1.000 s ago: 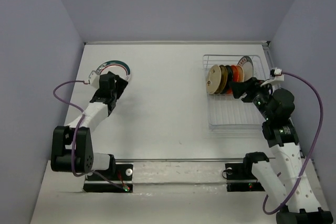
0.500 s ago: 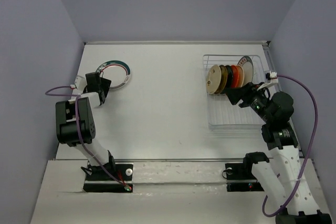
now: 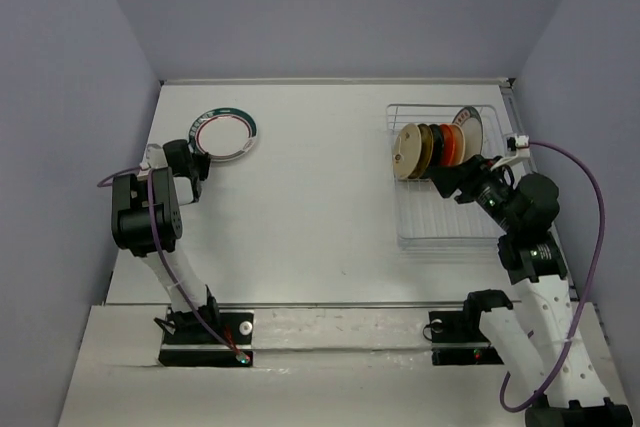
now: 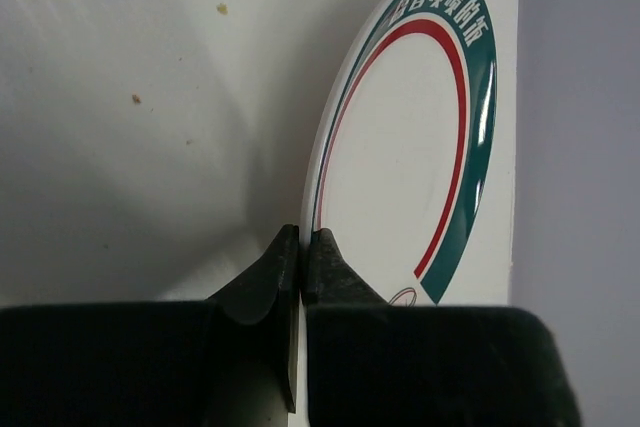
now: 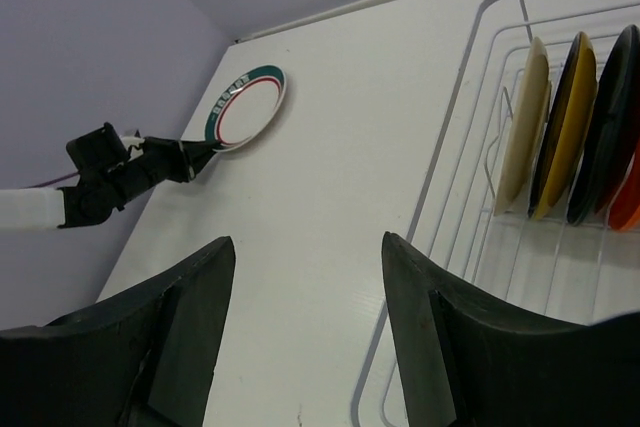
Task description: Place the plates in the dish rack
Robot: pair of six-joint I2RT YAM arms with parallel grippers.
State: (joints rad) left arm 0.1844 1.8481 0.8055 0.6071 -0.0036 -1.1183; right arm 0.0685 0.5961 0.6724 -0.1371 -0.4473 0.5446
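One patterned plate out, the others racked.
The white plate (image 3: 224,133) with the green-and-red rim lies at the table's far left, its near edge pinched in my left gripper (image 4: 302,242). A row of plates (image 3: 437,147), cream, amber, black and orange, stands on edge in the white wire dish rack (image 3: 450,212) at far right.

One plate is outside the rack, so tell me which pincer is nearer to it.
Left. The left pincer is shut on the rim of the plate at the far left of the table; the right pincer hangs open by the rack, across the table.
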